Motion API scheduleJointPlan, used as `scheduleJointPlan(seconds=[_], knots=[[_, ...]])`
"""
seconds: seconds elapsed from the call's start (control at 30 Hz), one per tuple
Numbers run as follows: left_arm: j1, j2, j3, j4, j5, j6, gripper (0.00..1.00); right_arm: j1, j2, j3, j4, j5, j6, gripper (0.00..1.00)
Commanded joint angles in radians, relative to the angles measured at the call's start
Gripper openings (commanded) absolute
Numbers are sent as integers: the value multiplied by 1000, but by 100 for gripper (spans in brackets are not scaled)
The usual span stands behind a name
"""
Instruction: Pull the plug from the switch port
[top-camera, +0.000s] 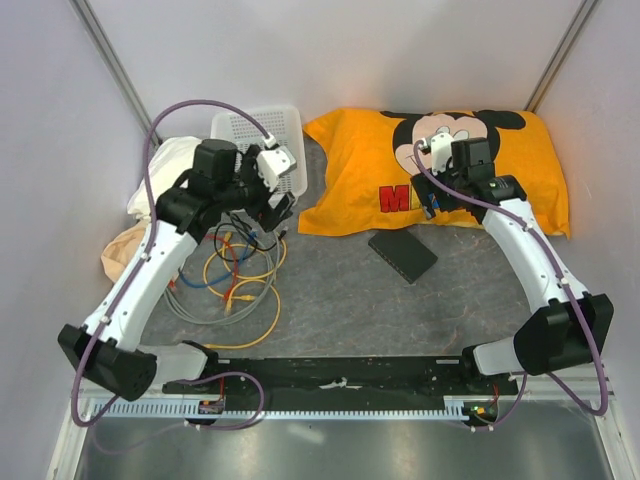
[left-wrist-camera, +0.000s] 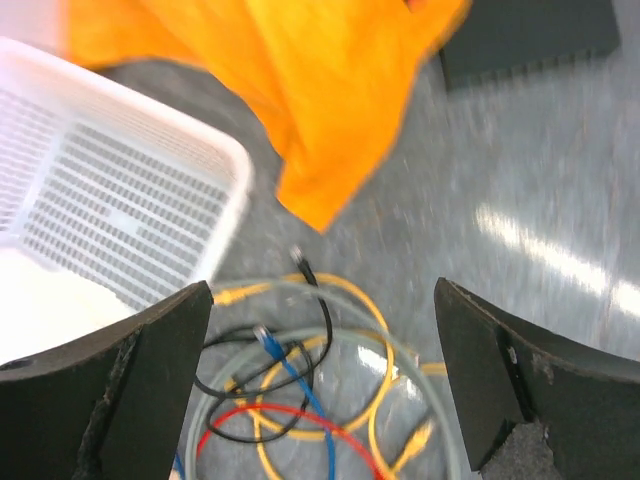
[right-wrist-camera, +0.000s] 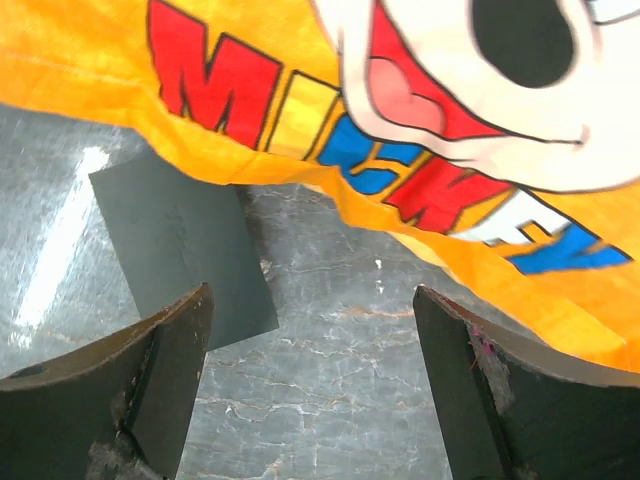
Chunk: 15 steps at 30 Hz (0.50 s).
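While the left pincer gapes (above cables), the switch lies apart.

Switch box mid-table; cable tangle at 9 o'clock; basket at 11; Mickey Mouse cloth at 12, just behind box.

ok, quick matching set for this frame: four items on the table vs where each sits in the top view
Things:
1. black box
2. white basket
3. orange cloth
4. cable tangle

Places:
A. back of the table, centre to right
B. left side, nearer than the basket
C. back left
D. middle of the table, just in front of the cloth

Pairs: 1-D, 2-C, 3-A, 4-B
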Motion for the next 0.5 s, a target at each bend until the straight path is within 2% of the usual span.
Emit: scheduleJointPlan(seconds=[0.0, 0.03, 0.07, 0.13, 0.17, 0.2, 0.23, 0.27, 0.3, 0.37, 0.47], knots=[[-3, -130, -55, 332, -147, -319, 99, -1, -48, 32, -1, 104, 86, 90], [-2, -202, -115, 443, -234, -421, 99, -2, -54, 32, -1, 115, 95, 90], [-2, -235, -255, 612, -341, -588, 99, -1, -62, 31, -5, 110, 98, 90], [-2, -300, -382, 732, -298, -670, 99, 1, -86, 31, -10, 95, 27, 90], [-3, -315, -495, 836, -201, -700, 99, 1, -94, 35, -4, 131, 5, 90], [-2, -322, -544, 869, -137, -698, 99, -1, -106, 38, 6, 154, -30, 90], [-2, -327, -581, 885, -65, -636, 99, -1, -112, 38, 15, 173, -46, 91], [-2, -324, -632, 889, 90, -588, 99, -1, -115, 41, 15, 181, -55, 91], [-3, -324, -655, 880, 140, -548, 99, 1, -128, 38, 13, 190, -61, 91], [-2, -327, -732, 921, 194, -531, 99, 1, -143, 22, -5, 185, -61, 91], [0, -330, -792, 920, 155, -537, 99, 1, -203, -47, -31, 117, -44, 90]])
